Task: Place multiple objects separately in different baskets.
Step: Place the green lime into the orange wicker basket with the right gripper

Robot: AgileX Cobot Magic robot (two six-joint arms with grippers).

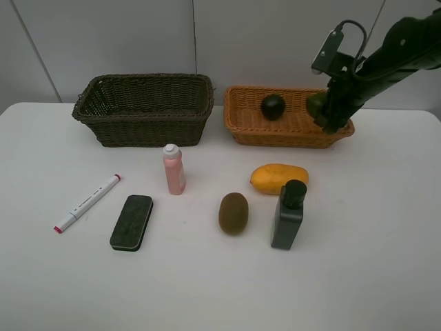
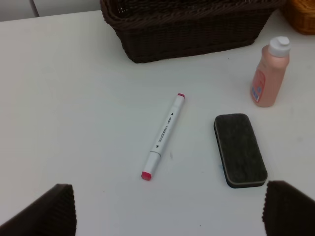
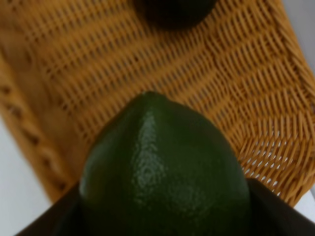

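My right gripper [image 1: 324,114] is shut on the green lime [image 3: 165,172] and holds it over the right end of the orange-tan basket [image 1: 289,127]. The dark mangosteen [image 1: 273,107] lies inside that basket. The dark olive-brown basket [image 1: 145,110] stands at the back left. On the table lie the yellow mango [image 1: 278,178], brown kiwi [image 1: 233,212], pink bottle [image 1: 173,169], dark green bottle [image 1: 288,215], white marker [image 1: 87,203] and black eraser [image 1: 131,222]. My left gripper [image 2: 167,209] is open above the table near the marker [image 2: 163,136] and eraser [image 2: 239,149].
The white table [image 1: 372,276] ends against a grey wall at the back. The right arm [image 1: 393,48] reaches in from the upper right over the orange-tan basket's right end.
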